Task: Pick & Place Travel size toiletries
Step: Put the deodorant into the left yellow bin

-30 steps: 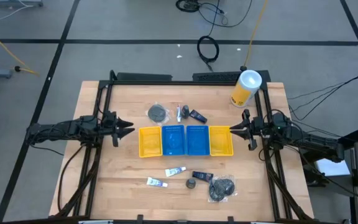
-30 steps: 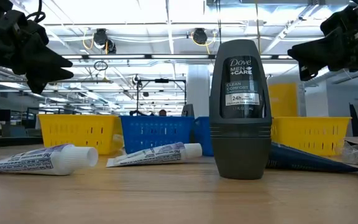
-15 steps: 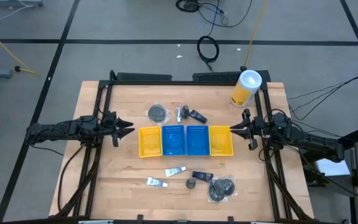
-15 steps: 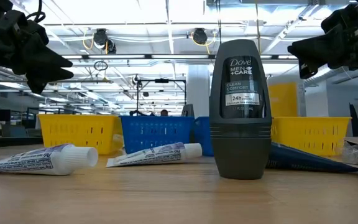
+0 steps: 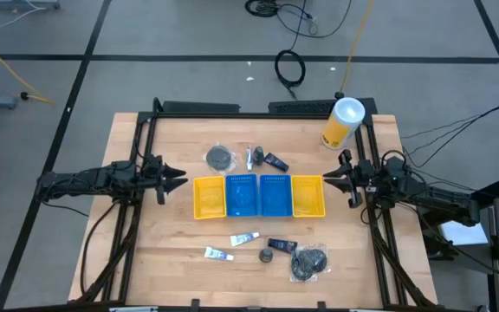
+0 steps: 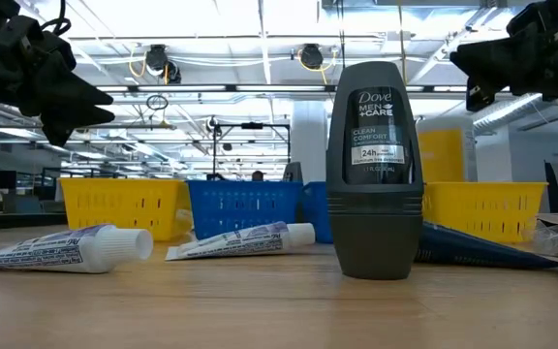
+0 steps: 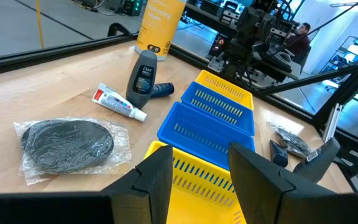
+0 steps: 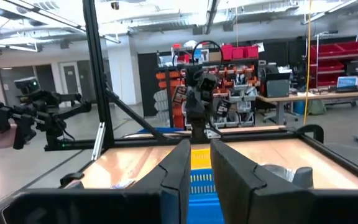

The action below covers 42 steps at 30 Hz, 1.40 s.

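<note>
On wooden counter (image 5: 171, 238), toothpaste tubes (image 5: 243, 238), Dove roll-on (image 6: 374, 170) upright before bins (image 5: 258, 196); light, tubes soft, roll-on slick — gripping mid-body advisable. Left hand (image 5: 176, 178) hovering part-open, empty; right hand (image 5: 326, 182) hovering, fingers narrowly apart, empty.

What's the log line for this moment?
left gripper: open, empty, beside bins | right gripper: jaws slightly apart, empty | toiletries: all on table

Four bins (image 5: 259, 196), yellow outside, blue inside; yellow canister (image 5: 342, 123) behind.
</note>
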### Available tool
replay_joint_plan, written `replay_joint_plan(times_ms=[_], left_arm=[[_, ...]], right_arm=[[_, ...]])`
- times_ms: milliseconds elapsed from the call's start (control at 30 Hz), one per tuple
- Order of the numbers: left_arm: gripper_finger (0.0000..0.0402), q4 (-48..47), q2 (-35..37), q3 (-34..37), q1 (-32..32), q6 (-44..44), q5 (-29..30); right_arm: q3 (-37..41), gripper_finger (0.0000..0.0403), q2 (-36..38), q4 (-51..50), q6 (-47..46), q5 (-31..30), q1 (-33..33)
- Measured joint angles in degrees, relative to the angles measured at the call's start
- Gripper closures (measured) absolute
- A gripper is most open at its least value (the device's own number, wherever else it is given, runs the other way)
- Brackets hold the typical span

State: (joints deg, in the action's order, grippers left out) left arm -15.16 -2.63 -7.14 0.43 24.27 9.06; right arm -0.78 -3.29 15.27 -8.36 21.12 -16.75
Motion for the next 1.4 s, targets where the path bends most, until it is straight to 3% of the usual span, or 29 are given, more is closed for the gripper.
replay_joint_plan(times_ms=[233, 433, 567, 733, 1033, 1200, 1400], left_arm=[[0.0245, 1.99, 0.01, 0.00, 0.01, -0.02, 1.23], [0.0245, 7.07, 0.01, -0.02, 0.01, -1.28, 4.57], [0.0245, 9.51, 0.01, -0.02, 0.01, -3.19, 4.61], [0.0245, 9.46, -0.01, -0.02, 0.01, -3.16, 4.59], [0.0245, 8.85, -0.73, -0.02, 0.01, -2.64, 4.57], [0.0245, 8.90, -3.96, -0.02, 0.01, -0.46, 4.57], [0.0245, 9.81, -9.47, -0.02, 0.01, 0.57, 4.57]], right_arm=[[0.00, 0.0344, -0.60, 6.62, -4.58, -5.62, -0.04], [-1.42, 0.0344, -7.93, 17.70, -9.96, 2.40, 3.61], [-4.64, 0.0344, -16.80, 16.60, -9.26, 2.49, 10.30], [-10.11, 0.0344, -30.56, 20.72, -5.12, -2.53, 21.48], [-21.73, 0.0344, -54.71, 20.53, 1.16, -20.43, 39.36], [-27.97, 0.0344, -66.94, 20.56, 2.46, -25.42, 44.39], [-32.26, 0.0343, -76.91, 20.51, -0.31, -25.61, 45.83]])
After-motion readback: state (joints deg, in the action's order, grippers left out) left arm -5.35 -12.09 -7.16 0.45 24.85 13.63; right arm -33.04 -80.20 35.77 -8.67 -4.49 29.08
